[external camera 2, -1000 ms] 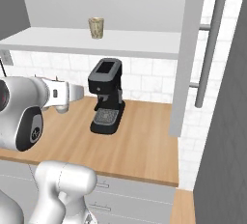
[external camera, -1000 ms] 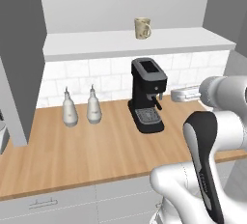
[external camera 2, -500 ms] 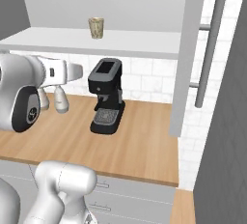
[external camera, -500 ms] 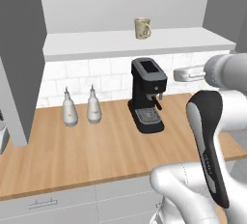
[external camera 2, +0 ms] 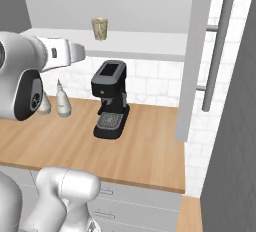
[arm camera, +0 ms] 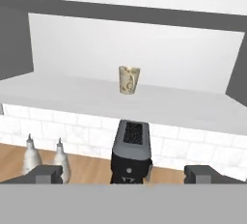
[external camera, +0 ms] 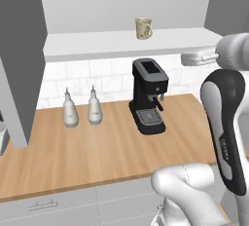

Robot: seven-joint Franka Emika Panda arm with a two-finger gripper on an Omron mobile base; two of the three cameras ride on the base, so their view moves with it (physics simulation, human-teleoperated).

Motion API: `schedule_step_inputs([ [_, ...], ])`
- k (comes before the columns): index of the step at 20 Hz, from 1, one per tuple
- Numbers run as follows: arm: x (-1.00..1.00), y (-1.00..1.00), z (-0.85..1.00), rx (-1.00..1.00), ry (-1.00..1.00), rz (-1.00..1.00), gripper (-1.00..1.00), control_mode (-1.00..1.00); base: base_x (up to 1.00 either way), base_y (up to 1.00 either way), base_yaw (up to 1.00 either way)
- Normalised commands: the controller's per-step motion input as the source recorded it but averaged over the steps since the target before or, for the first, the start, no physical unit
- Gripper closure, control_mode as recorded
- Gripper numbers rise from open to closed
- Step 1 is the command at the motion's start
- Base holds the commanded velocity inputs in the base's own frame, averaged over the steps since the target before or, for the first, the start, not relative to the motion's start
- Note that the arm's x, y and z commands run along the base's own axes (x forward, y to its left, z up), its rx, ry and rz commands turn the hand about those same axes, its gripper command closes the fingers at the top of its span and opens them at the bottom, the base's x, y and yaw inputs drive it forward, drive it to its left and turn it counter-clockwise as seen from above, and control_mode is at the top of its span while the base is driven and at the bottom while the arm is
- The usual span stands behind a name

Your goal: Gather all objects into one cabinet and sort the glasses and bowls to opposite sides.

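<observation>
Hand view, cream mug on white cabinet shelf, wooden counter below.

Wood counter runs L to R w/ grey drawer fronts below. White tile backsplash on far wall. Black coffee machine stands mid-counter, two white bottles to its L near the wall. Light even, soft shadows.
</observation>
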Motion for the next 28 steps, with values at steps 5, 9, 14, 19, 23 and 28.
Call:
schedule_step_inputs([
  [5,0.45,0.09,0.03,0.0,-0.1,0.08,-1.0,-1.0,0.0,0.0,0.0],
  [9,0.54,0.16,0.03,0.0,0.0,0.0,-1.0,-1.0,0.0,0.0,0.0],
  [14,0.45,0.02,0.1,0.01,0.0,0.0,-1.0,-1.0,0.0,0.0,0.0],
  [19,0.03,0.0,0.0,0.0,0.0,0.03,-1.0,-1.0,0.0,0.0,0.0],
  [23,0.19,0.0,0.0,0.0,0.0,0.0,-1.0,-1.0,0.0,0.0,0.0],
  [28,0.27,0.0,0.0,0.0,0.0,0.0,-1.0,-1.0,0.0,0.0,0.0],
])
